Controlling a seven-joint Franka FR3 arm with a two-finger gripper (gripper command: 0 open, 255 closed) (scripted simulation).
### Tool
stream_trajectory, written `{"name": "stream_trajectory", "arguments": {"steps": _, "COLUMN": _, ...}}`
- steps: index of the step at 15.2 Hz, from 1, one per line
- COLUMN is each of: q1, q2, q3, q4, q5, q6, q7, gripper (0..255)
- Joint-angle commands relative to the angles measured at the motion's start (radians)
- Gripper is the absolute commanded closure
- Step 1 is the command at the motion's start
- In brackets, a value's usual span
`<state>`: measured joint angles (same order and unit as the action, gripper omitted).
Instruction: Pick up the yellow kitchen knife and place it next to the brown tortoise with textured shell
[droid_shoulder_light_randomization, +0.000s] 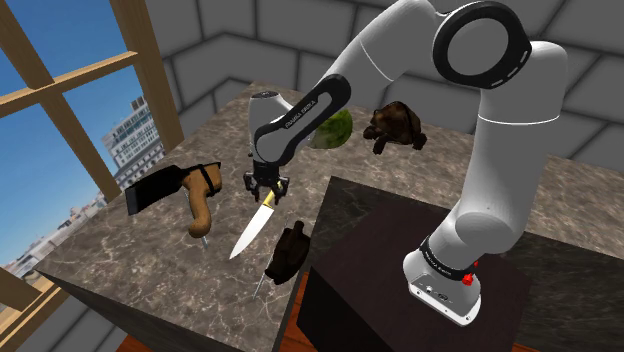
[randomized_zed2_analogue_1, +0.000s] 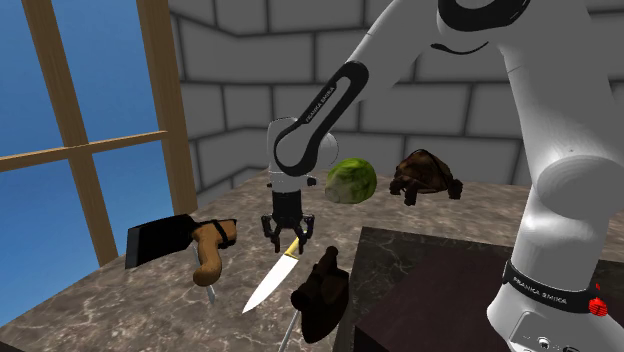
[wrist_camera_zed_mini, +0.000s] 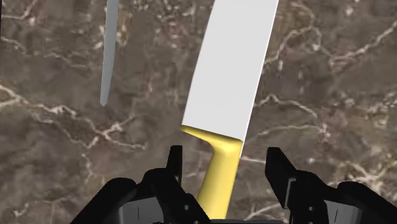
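Note:
The knife lies flat on the marble counter, with a white blade (droid_shoulder_light_randomization: 248, 233) (randomized_zed2_analogue_1: 268, 284) (wrist_camera_zed_mini: 232, 63) and a yellow handle (wrist_camera_zed_mini: 219, 181) (randomized_zed2_analogue_1: 292, 246). My gripper (droid_shoulder_light_randomization: 266, 188) (randomized_zed2_analogue_1: 288, 234) (wrist_camera_zed_mini: 226, 156) points straight down over the handle. It is open, with one finger on each side of the handle and a gap on both sides. The brown tortoise (droid_shoulder_light_randomization: 395, 125) (randomized_zed2_analogue_1: 426, 174) stands farther back on the counter, past a green round vegetable (droid_shoulder_light_randomization: 336, 128) (randomized_zed2_analogue_1: 352, 182).
A tool with a brown handle (droid_shoulder_light_randomization: 202, 207) (randomized_zed2_analogue_1: 210, 250) and a black head (droid_shoulder_light_randomization: 160, 187) lies on the window side of the knife. A dark brown object (droid_shoulder_light_randomization: 288, 251) (randomized_zed2_analogue_1: 322, 292) with a thin spike lies near the blade tip. The dark stand (droid_shoulder_light_randomization: 380, 260) borders the counter.

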<state>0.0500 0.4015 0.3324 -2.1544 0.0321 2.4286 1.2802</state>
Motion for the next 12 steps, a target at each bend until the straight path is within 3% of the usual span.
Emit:
{"name": "stream_trajectory", "arguments": {"steps": 1, "q1": 0.000, "q2": 0.000, "q3": 0.000, "q4": 0.000, "q5": 0.000, "q6": 0.000, "q7": 0.000, "gripper": 255}}
{"name": "stream_trajectory", "arguments": {"steps": 12, "q1": -0.006, "q2": -0.034, "q3": 0.007, "q4": 0.000, "q5": 0.011, "q6": -0.033, "q7": -0.004, "gripper": 255}}
